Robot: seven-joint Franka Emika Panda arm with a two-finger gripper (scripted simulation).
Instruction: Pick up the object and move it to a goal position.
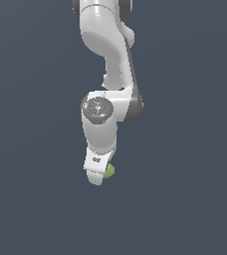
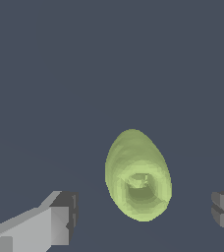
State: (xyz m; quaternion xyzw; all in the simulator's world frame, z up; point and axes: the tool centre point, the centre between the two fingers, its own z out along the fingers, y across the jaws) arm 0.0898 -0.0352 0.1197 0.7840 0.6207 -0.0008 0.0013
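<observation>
Plain slate-grey counter, nothing else on it. My fingers [image 2: 60,219] spread wide, holding nothing. Object [image 2: 137,176] lies between them, touching neither, nearer far-side finger. Its long axis runs across closing line, so I judge straight descent suffices.
</observation>
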